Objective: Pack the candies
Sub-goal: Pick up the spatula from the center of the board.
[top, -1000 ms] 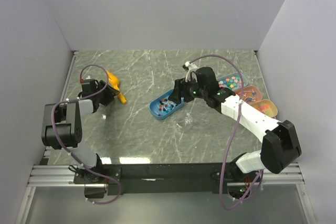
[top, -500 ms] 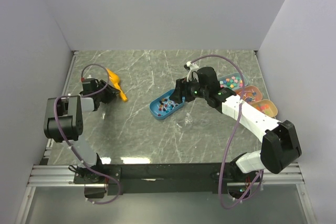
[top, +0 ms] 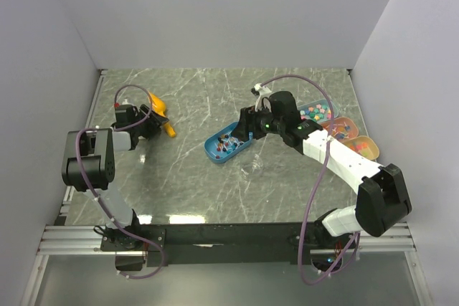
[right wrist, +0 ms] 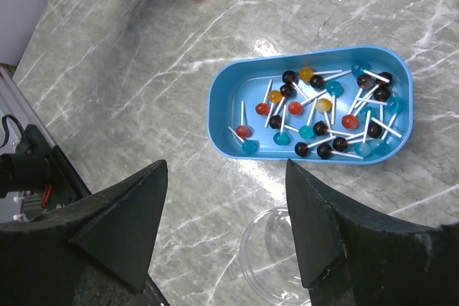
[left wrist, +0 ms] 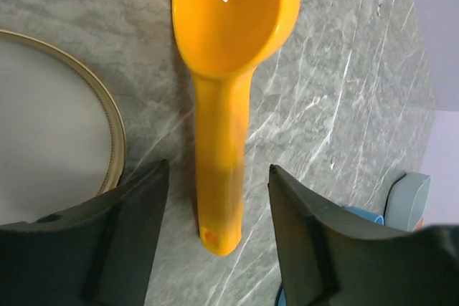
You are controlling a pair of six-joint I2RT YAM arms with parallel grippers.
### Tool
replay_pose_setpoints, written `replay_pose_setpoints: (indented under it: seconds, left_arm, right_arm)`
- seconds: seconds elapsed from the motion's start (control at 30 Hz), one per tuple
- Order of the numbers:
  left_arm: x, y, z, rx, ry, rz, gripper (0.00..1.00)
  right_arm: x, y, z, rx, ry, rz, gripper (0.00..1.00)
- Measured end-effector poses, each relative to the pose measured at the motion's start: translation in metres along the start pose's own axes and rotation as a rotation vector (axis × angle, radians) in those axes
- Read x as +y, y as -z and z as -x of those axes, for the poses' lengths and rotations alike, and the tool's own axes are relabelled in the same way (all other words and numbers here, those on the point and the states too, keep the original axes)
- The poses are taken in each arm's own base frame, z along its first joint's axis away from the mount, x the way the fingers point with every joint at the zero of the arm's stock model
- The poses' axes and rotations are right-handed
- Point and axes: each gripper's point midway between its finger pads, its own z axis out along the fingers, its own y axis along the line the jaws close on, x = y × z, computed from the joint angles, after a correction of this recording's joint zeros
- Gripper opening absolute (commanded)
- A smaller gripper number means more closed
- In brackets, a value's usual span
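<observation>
candies (right wrist: pixel 315 123): lying in the blue tray (right wrist: pixel 233 94) at mid-surface, just below the right gripper; blue, dark, red and amber heads.
right gripper (right wrist: pixel 226 177): open and empty, hanging above the tray's far right end, touching nothing.
left gripper (left wrist: pixel 216 177): open, straddling the scoop's handle with a gap on each side; at the far left of the surface, well apart from the tray.
scoop (left wrist: pixel 226 26): orange, flat on the surface, bowl up and empty, handle pointing back between the fingers.
top view alone: both arms whole; three side trays (top: pixel 318 102) of other sweets in a row at the right edge, beside the right arm; candies only coloured specks here.
left wrist alone: round lid (left wrist: pixel 64 134) with a gold rim, just left of the scoop's handle; cannot be made out from above.
right wrist alone: white sticks on the candies, told apart one by one; clear cup (right wrist: pixel 276 249) just nearer than the tray, seen between the fingers, only a faint ring from above; scoop's handle end at the top edge.
surface (top: pixel 201 91): grey marble with pale veins.
</observation>
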Motion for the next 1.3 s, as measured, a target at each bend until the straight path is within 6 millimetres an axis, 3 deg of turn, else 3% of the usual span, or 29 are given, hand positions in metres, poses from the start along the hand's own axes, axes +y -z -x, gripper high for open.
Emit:
replay_pose_setpoints:
  seconds: [0.3, 0.57, 0.93, 1.3]
  left_arm:
    - [-0.004, 0.002, 0.003, -0.013, -0.006, -0.013, 0.75]
    - [-0.008, -0.008, 0.011, -0.026, -0.014, -0.036, 0.74]
    - [-0.011, -0.021, 0.014, -0.021, 0.001, -0.071, 0.62]
    - [-0.007, -0.020, 0.005, 0.020, 0.010, -0.067, 0.40]
  right_arm:
    - [0.000, 0.000, 0.000, 0.000, 0.000, 0.000, 0.73]
    - [0.000, 0.001, 0.001, -0.004, 0.002, 0.000, 0.73]
    - [0.000, 0.004, -0.005, -0.004, 0.001, -0.002, 0.73]
    - [0.000, 0.006, -0.007, -0.007, -0.001, -0.001, 0.73]
